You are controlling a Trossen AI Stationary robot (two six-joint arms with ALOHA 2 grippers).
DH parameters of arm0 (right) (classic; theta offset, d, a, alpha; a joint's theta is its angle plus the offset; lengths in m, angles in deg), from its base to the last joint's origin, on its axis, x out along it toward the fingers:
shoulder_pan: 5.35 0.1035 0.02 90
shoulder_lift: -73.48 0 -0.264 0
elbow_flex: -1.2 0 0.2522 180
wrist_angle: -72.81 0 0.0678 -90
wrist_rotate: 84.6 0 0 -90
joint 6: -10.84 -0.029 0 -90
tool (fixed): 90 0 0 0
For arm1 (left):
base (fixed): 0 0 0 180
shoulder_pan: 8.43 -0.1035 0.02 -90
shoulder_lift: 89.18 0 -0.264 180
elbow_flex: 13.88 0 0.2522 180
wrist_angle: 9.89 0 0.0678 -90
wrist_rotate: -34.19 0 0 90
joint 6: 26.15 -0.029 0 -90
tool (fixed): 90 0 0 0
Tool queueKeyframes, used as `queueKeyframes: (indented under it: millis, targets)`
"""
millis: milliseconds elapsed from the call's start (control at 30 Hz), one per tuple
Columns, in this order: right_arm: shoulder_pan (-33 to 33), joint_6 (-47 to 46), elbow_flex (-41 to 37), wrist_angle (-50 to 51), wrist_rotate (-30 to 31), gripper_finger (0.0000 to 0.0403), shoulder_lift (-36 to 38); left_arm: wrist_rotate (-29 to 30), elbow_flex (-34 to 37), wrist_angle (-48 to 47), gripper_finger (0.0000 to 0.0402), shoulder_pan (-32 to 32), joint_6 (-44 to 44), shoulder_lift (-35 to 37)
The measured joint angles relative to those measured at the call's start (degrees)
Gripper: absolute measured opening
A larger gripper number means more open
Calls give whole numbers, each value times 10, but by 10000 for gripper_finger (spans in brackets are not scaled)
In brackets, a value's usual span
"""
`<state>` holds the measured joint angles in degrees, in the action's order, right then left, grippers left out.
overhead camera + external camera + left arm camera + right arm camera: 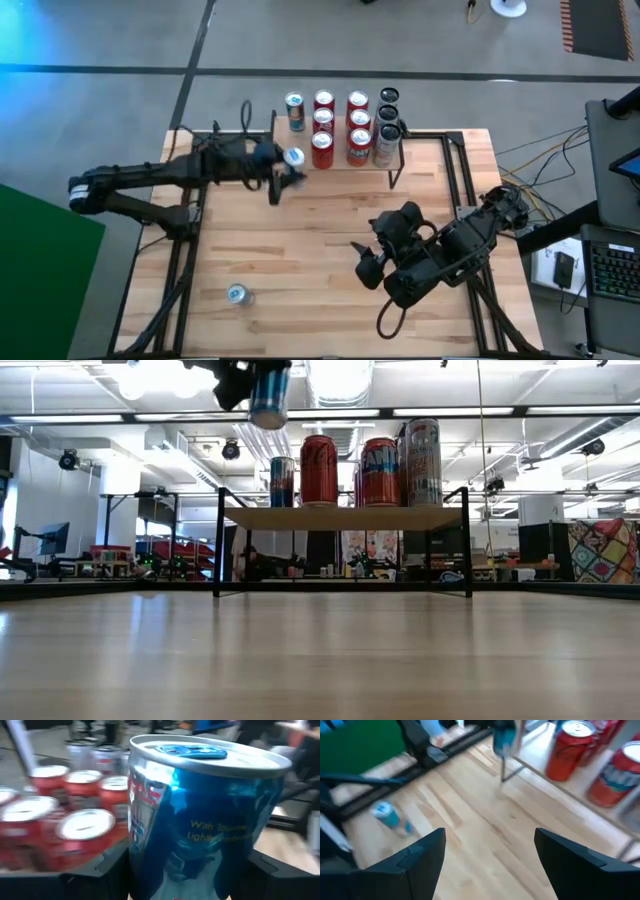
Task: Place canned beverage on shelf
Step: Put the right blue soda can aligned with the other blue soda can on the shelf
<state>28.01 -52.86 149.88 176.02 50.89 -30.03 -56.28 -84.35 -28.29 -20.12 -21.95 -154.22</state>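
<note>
My left gripper [285, 172] is shut on a blue and silver can [294, 157], held in the air near the left end of the shelf [345, 517]; the can also shows in the low view [269, 395] and fills the left wrist view [200, 815]. The shelf, a light-wood plank on thin black legs, stands at the table's far edge and bears several red cans [323, 125], a blue can [294, 110] and tall silver cans [387, 140]. My right gripper [368, 262] is open and empty over the table's right half. My left gripper pinches the blue can's side wall [145, 870] between its two fingers [107, 875], one on either side of the body. The can stands upright, its top [200, 752] up, lifted clear of the table and higher than the shelf top.
Another blue can [237, 294] stands upright on the table near the front left; it also shows in the right wrist view [387, 815]. The slatted wooden tabletop [300, 250] between the arms is bare. Cables and a desk stand off the table's right.
</note>
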Motion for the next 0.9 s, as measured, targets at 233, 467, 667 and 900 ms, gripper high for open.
queueKeyframes:
  millis: [233, 467, 667, 900]
  targets:
    - [-4, 61, -13, 6, 12, 288, 4, -19, 7, 3, 233, -107, -17, 2]
    - [-55, 87, -18, 6, 30, 288, 27, -82, 57, 138, 233, -178, -15, -22]
    - [-92, 53, -49, 6, 43, 288, 59, -158, 70, 154, 233, -246, -46, -58]
    - [-140, 19, -92, 6, 41, 288, 82, -234, 72, 186, 230, -287, -79, -112]
